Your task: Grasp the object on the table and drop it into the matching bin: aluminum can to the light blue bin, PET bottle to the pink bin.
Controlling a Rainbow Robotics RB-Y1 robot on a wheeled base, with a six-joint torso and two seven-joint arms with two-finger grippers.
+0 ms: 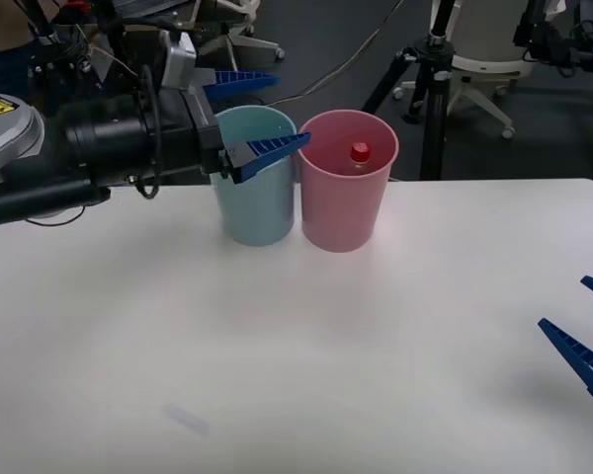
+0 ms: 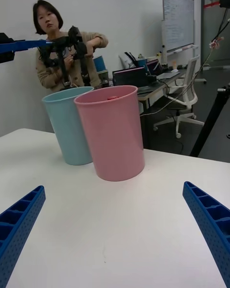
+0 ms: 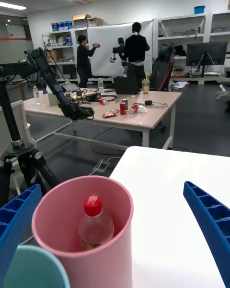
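The PET bottle (image 1: 360, 156) stands upright inside the pink bin (image 1: 345, 202), its red cap (image 3: 92, 205) below the rim and its clear body (image 3: 96, 229) visible. To the left of the pink bin, touching it, stands the light blue bin (image 1: 256, 197). My left gripper (image 1: 257, 117) hangs open above the light blue bin's rim, beside the pink bin, holding nothing. At the table's right edge my right gripper (image 1: 586, 336) hovers open, facing both bins (image 2: 111, 130) from a distance.
The white table (image 1: 277, 346) spreads wide in front of the bins. Behind the table stand a black tripod (image 1: 430, 79) and office chairs. A person stands beyond the far table edge in the right wrist view, touching none of the task's things.
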